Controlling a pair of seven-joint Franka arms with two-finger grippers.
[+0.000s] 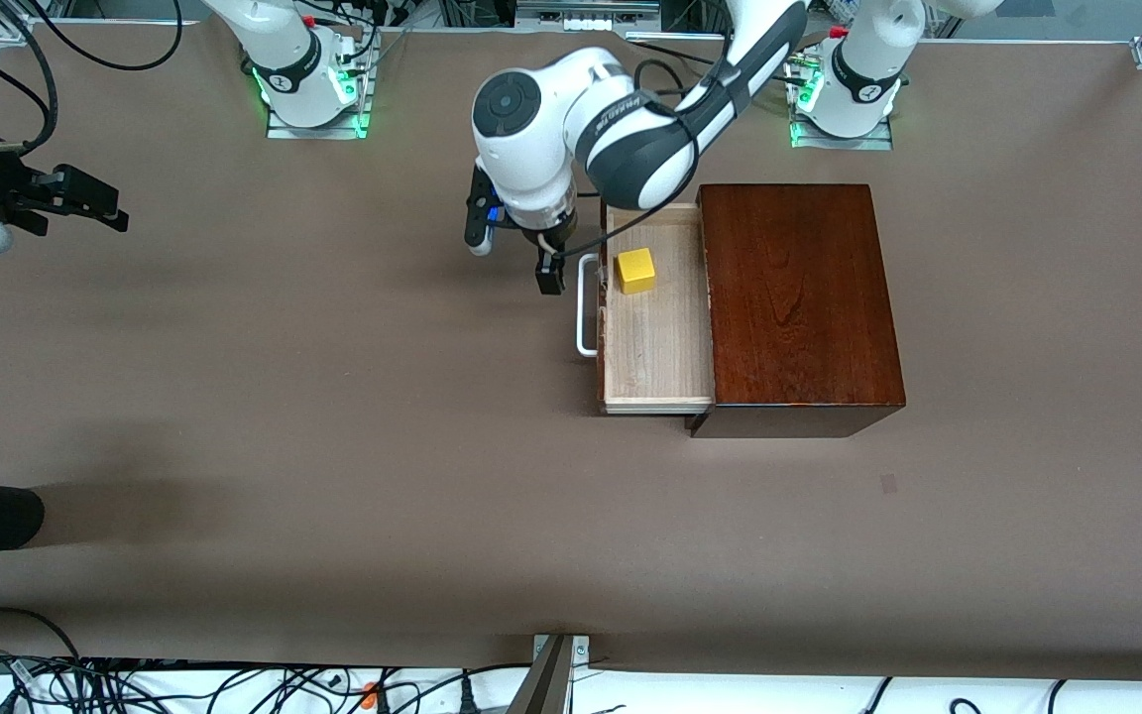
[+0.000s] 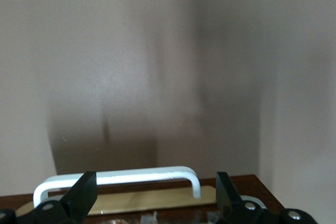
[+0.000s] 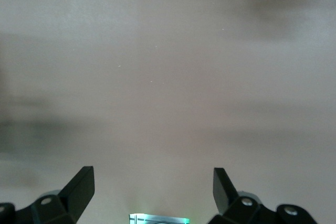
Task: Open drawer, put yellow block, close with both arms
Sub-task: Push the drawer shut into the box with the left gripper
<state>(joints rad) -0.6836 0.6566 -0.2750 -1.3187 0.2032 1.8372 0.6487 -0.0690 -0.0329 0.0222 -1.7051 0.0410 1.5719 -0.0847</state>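
In the front view you see the drawer (image 1: pixel 655 337) pulled out of the dark wooden box (image 1: pixel 799 297) toward the right arm's end of the table. The yellow block (image 1: pixel 635 270) sits inside the tray, in the part farther from the front camera and close to the drawer's front panel. Your left gripper (image 1: pixel 551 270) hangs over the table just outside the white handle (image 1: pixel 586 307), at the handle's end farther from the camera; it grips nothing. From this angle you cannot say for sure whether a finger touches the bar. Your right gripper (image 1: pixel 85 203) waits over the brown table (image 1: pixel 333 416) at the right arm's end, well apart from the box, with nothing in it.

In the left wrist view you look past two black fingertips (image 2: pixel 81 195) spread wide apart. The white handle (image 2: pixel 115 179) spans the gap between them, with the dark drawer front (image 2: pixel 247 182) under it. The tips hold nothing, and neither is clearly pressed against the bar.

In the right wrist view your right gripper's fingertips (image 3: pixel 79 187) also stand wide apart, with only bare table (image 3: pixel 168 77) between them and the green light of a base (image 3: pixel 159 219) at the edge.
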